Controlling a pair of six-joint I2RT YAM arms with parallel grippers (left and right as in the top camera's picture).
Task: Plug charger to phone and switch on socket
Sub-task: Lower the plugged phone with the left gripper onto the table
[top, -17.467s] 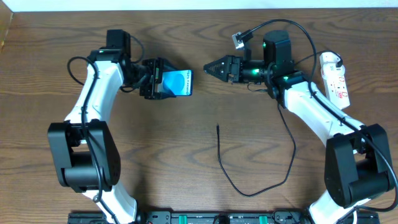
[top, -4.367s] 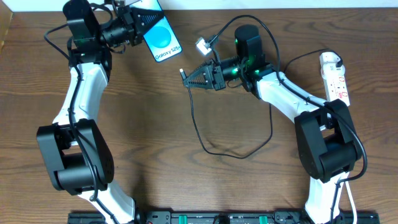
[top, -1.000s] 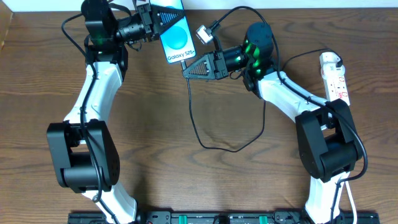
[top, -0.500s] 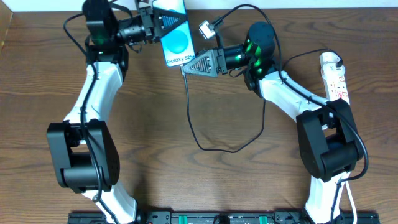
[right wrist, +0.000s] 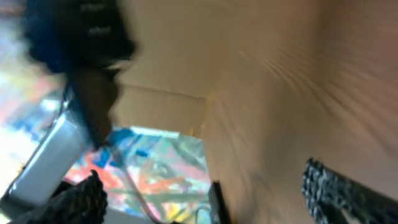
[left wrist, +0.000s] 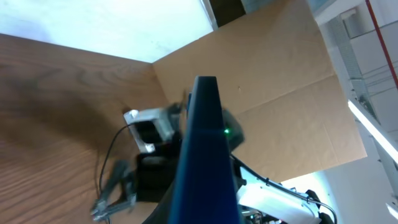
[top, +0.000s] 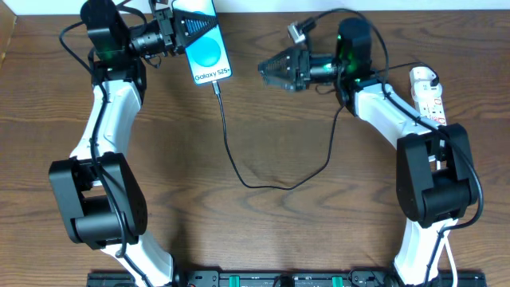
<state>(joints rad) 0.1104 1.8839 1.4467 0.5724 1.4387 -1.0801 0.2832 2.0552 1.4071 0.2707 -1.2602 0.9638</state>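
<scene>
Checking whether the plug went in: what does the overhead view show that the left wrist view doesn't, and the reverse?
Overhead only: the charger meeting the lower edge of the phone, the socket, and the left claw gripping the phone. Left wrist only: a cardboard wall in the background. Both: the phone, edge-on in the wrist view, and the right claw, apart from it.

Brown wood-grain table (top: 263, 239), tan cardboard panels (left wrist: 280, 81), white strip (top: 446, 5) along its far edge
</scene>
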